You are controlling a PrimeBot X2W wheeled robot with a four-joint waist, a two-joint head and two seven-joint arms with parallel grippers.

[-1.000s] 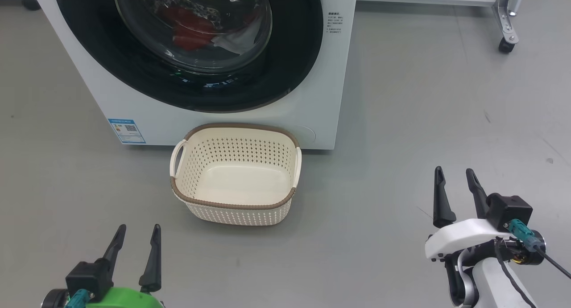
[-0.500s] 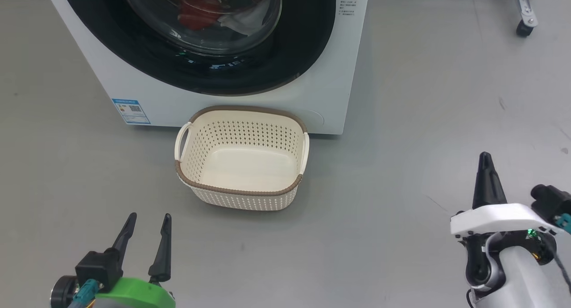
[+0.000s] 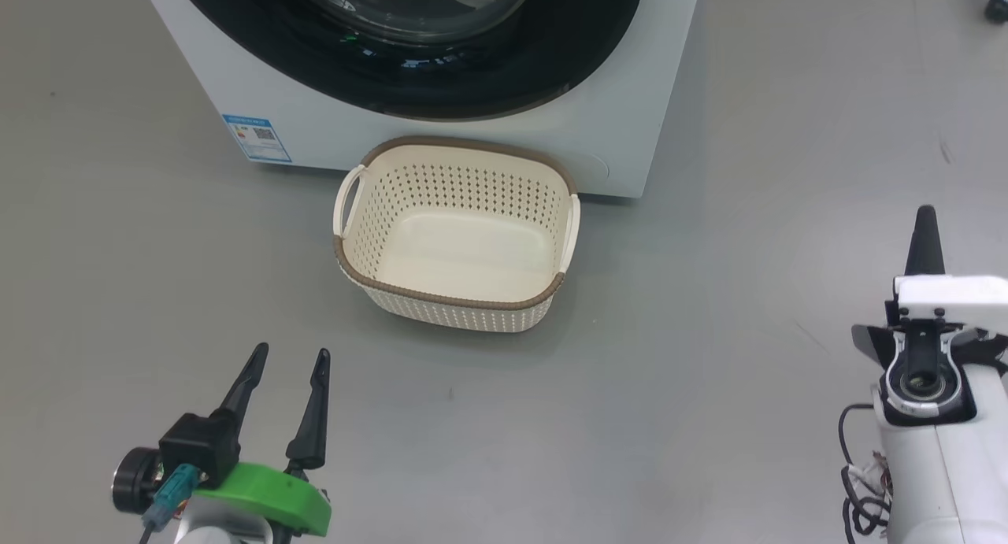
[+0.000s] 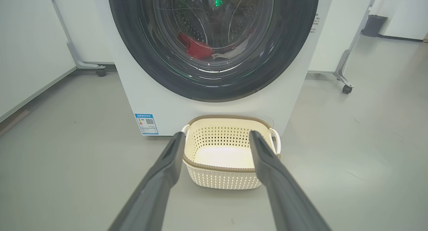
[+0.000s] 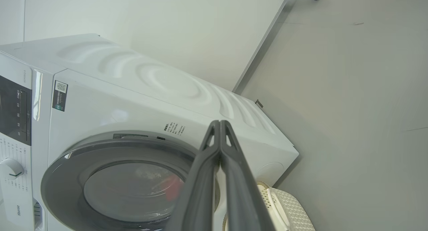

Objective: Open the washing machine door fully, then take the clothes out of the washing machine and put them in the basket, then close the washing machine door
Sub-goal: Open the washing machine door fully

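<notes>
The washing machine [image 4: 167, 107] stands ahead with its door [image 4: 133, 57] slightly ajar. Through the glass I see the clothes: a red piece [image 4: 195, 48] and a white piece [image 4: 227, 53]. On the floor right before the washer sits the cream basket [image 3: 457, 308], with nothing in it. My left gripper [image 3: 290, 353] hovers open short of the basket, which its fingers [image 4: 174, 150] frame in the left wrist view. My right gripper [image 3: 925, 213] is shut on nothing, off to the basket's right. In the rolled right wrist view it [image 5: 219, 123] points at the washer's front [image 5: 100, 117], above the door [image 5: 67, 177].
Grey floor surrounds the washer. White panels on caster legs [image 4: 346, 89] stand behind it on both sides, with a dark bin [image 4: 372, 25] further back. The control panel and knob [image 5: 10, 169] show above the door. A blue sticker [image 3: 256, 138] marks the washer's lower corner.
My right gripper has gone from open to shut and its wrist has rolled edge-on. The head camera has shifted, so washer and basket sit higher in the picture.
</notes>
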